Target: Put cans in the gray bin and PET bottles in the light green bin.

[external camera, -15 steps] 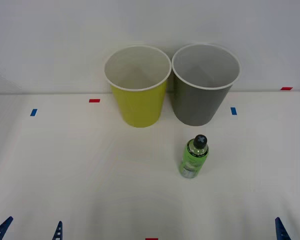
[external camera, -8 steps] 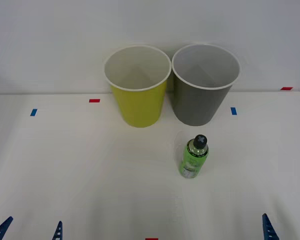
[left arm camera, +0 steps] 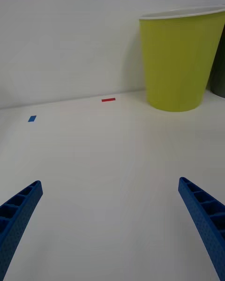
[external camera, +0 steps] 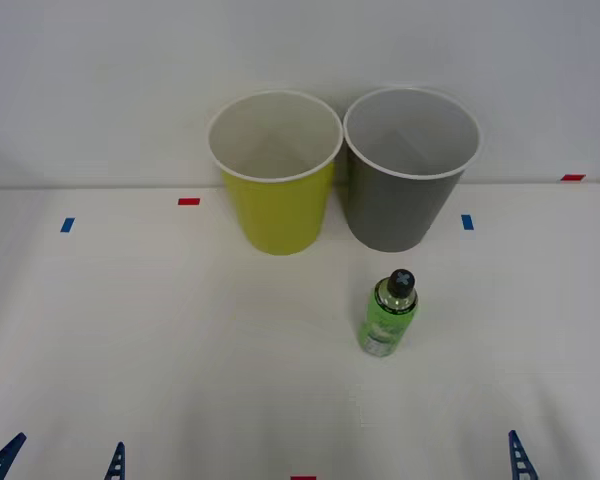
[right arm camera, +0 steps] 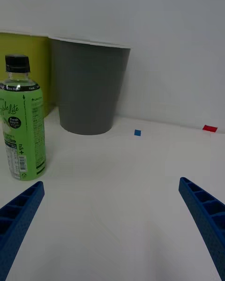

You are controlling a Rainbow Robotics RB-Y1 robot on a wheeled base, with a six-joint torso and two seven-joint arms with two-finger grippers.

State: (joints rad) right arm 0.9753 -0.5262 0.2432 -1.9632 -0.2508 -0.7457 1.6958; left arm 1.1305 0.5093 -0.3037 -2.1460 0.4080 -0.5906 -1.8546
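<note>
**Both end effectors apart at the bench's near edge, bottle upright before the gray bin**

The right end effector (external camera: 565,445) sits low at the bench's (external camera: 130,330) near edge toward the right corner, its blue ribbed fingers (right arm camera: 206,220) spread apart with nothing between them. The left end effector (external camera: 60,458) sits at the near edge toward the left corner, fingers (left arm camera: 204,222) likewise spread and holding nothing.

The bottle (external camera: 389,315) stands upright on the bench, black cap on, right of centre, ahead of the right end effector and apart from it. It is just in front of the gray bin (external camera: 405,190) without touching it.

The gray bin and the light green bin (external camera: 277,195) stand side by side at the far edge by the wall, green on the left, rims close together. Small red and blue tape marks (external camera: 188,201) lie on the bench near the far edge.
</note>
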